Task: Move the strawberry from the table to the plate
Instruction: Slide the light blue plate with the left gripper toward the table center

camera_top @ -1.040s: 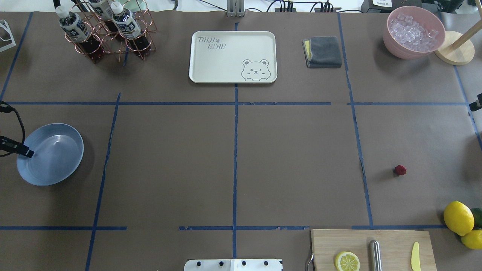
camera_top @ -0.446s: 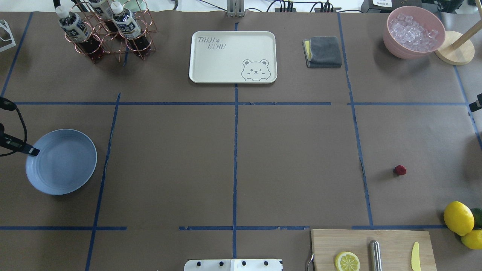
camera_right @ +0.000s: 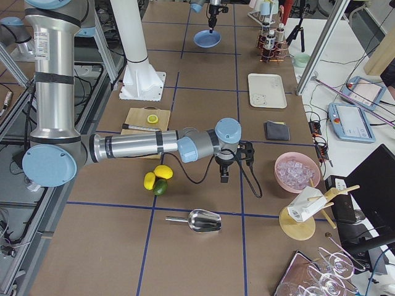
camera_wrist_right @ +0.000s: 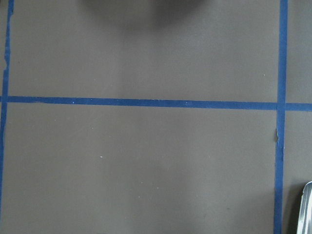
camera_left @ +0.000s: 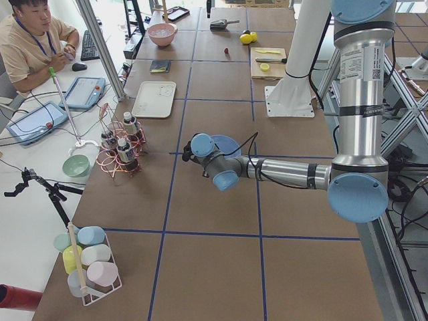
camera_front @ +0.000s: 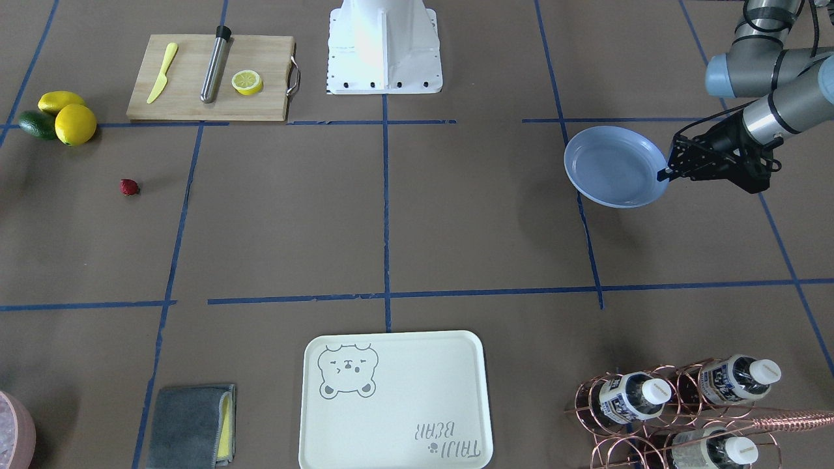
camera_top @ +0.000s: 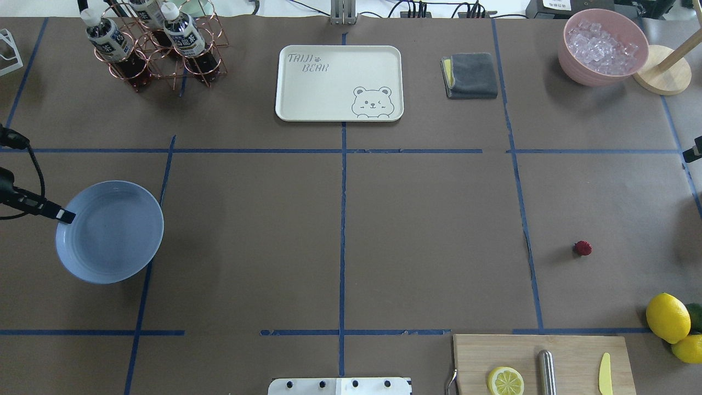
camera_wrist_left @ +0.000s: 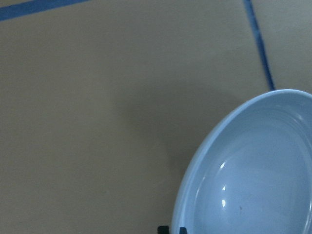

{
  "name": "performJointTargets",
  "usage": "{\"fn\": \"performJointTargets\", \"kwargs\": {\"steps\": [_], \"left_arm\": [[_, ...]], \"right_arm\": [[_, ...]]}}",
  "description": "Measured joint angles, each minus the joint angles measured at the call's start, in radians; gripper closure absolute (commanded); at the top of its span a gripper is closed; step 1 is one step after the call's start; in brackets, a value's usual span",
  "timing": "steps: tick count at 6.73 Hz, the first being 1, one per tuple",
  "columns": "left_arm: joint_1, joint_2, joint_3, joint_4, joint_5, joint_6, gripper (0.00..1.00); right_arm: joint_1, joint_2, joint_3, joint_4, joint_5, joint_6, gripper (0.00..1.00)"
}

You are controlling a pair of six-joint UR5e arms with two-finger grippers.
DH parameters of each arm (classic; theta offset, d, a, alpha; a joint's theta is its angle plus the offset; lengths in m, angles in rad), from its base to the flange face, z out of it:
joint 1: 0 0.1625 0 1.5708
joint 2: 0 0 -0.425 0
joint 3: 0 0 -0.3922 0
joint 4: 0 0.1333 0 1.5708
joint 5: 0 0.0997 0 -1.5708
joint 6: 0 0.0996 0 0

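Note:
The strawberry (camera_top: 583,248) (camera_front: 129,187) lies alone on the brown table (camera_top: 428,230), right of a blue tape line. The light-blue plate (camera_top: 109,233) (camera_front: 612,166) (camera_wrist_left: 253,170) hangs just above the table at the left side, casting a shadow. My left gripper (camera_top: 66,216) (camera_front: 664,174) is shut on the plate's rim. My right gripper (camera_right: 223,179) hovers past the table's right part, beyond the strawberry; only a sliver of it shows at the overhead view's right edge, but it is open. The right wrist view shows only bare table, tape and the edge of a metal scoop.
A cream bear-print tray (camera_top: 339,82), a copper bottle rack (camera_top: 153,46), a grey cloth (camera_top: 470,75) and a pink bowl of ice (camera_top: 602,46) stand along the far side. A cutting board (camera_top: 543,365) and lemons (camera_top: 668,318) sit near right.
My left gripper has carried the plate rightward across the table's left part, over the blue tape line, and the plate has levelled out. The strawberry has not moved.

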Motion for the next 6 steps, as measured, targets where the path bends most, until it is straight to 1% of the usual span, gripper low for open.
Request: {"fn": "performJointTargets", "kwargs": {"steps": [1, 2, 3, 4, 5, 6], "left_arm": [[0.003, -0.060, -0.020, 0.000, -0.008, -0.126, 1.00], [0.024, -0.152, -0.022, 0.001, -0.006, -0.277, 1.00], [0.086, -0.255, -0.017, 0.006, 0.026, -0.428, 1.00], [0.177, -0.357, 0.003, 0.011, 0.104, -0.558, 1.00], [0.281, -0.454, 0.051, 0.014, 0.210, -0.660, 1.00], [0.367, -0.521, 0.106, 0.014, 0.315, -0.714, 1.00]], "right_arm": [[-0.001, 0.000, 0.003, 0.000, 0.012, 0.001, 0.00], [-0.003, 0.001, 0.007, 0.001, 0.039, 0.001, 0.00], [-0.008, 0.002, 0.014, 0.001, 0.062, 0.001, 0.00], [-0.018, 0.003, 0.023, 0.001, 0.078, 0.001, 0.00], [-0.030, 0.003, 0.033, 0.001, 0.091, 0.001, 0.00], [-0.041, 0.003, 0.043, 0.002, 0.097, 0.001, 0.00]]}}
